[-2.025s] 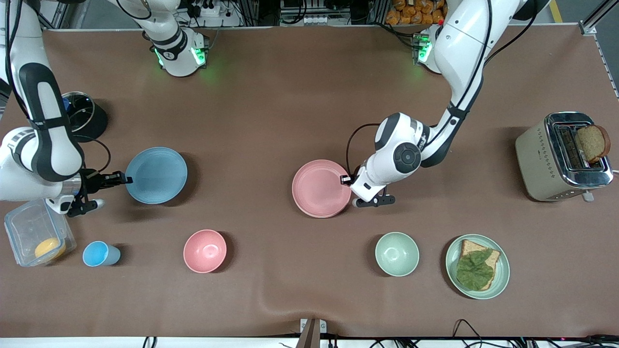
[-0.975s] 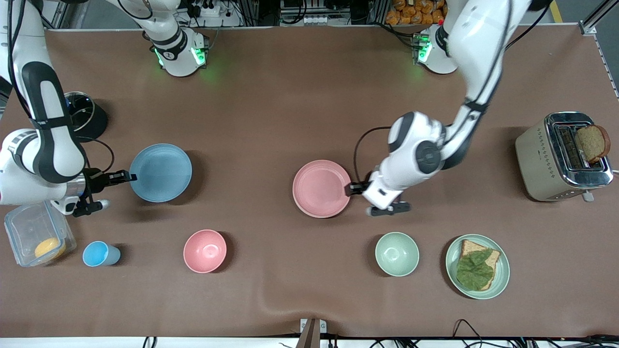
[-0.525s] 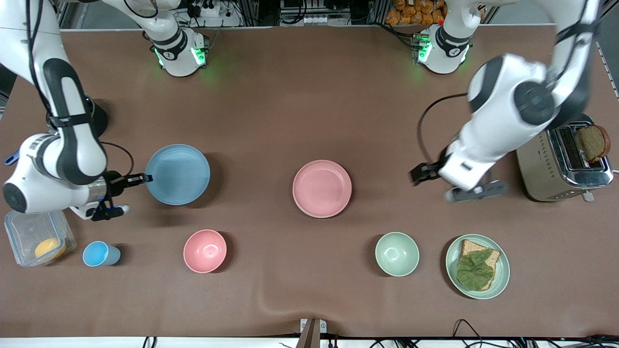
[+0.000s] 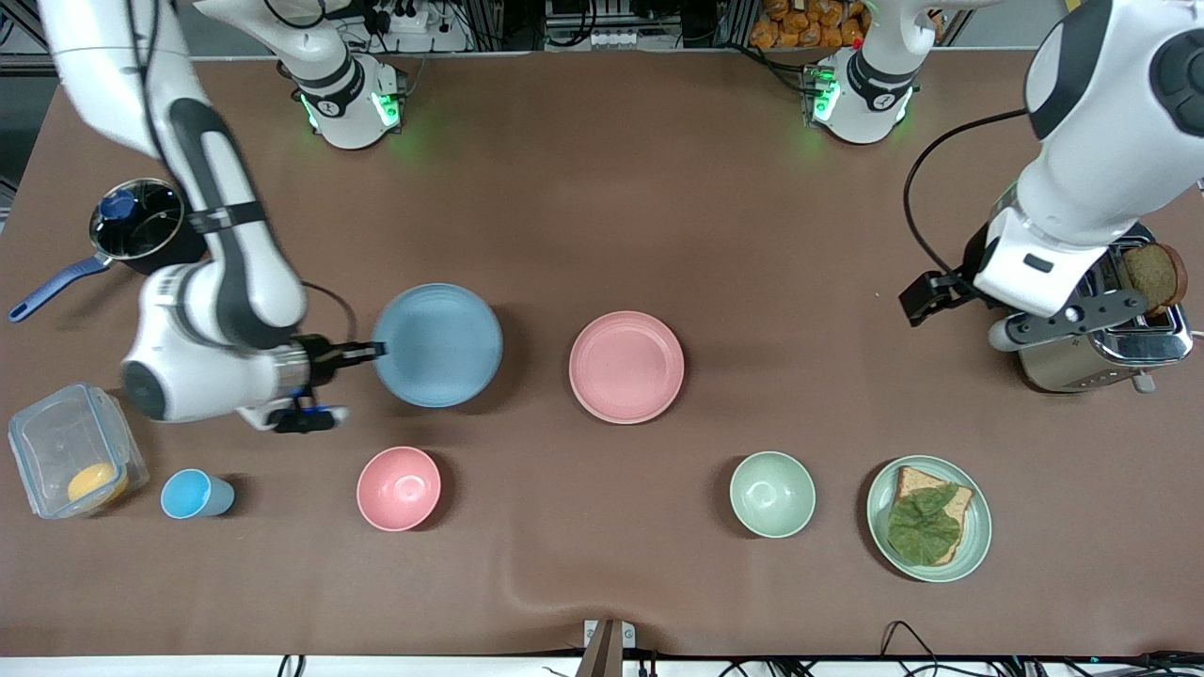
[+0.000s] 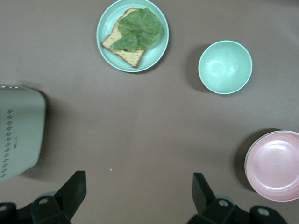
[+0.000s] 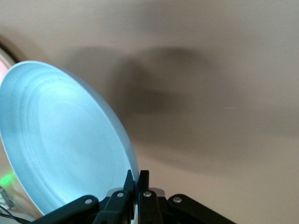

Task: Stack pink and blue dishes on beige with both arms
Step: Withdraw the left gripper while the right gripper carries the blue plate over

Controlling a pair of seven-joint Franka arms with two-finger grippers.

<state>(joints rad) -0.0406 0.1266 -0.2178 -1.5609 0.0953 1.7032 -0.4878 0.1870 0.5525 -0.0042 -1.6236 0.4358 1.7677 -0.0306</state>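
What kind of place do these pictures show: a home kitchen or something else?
Probably a robot lab set up as a kitchen scene: two arms are bolted to a brown table, with a toaster and a blue plate; power strips and cables line the table's edge.

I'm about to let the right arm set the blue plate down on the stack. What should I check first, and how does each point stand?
1. Right gripper shut on blue plate rim: ok.
2. Pink plate sits on beige plate, whose edge shows beneath: ok.
3. Pink plate's top bare: ok.
4. Left gripper open, holding nothing, over the table by the toaster, away from the stack: ok.
5. Blue plate over the stack: not ok, short of it.
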